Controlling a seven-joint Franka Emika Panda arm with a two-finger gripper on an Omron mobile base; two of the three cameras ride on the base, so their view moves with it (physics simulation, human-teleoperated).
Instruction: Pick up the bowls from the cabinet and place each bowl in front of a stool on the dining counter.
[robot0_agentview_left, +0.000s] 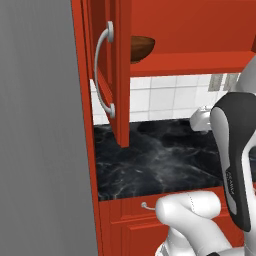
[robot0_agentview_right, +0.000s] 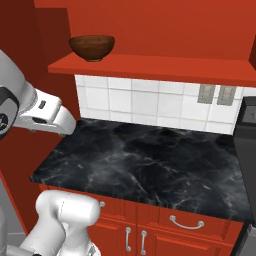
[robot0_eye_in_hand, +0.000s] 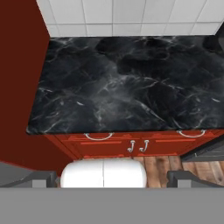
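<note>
Hand (robot0_eye_in_hand: 112, 178) wide open, empty, above black worktop (robot0_eye_in_hand: 127, 83), touching nothing

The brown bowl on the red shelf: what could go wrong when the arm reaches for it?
The brown bowl sits high on the shelf, set back from its front edge; a nudge might tip it over. The open cabinet door hangs beside it and the arm could strike it. The open gripper points down at the worktop, far below.
</note>
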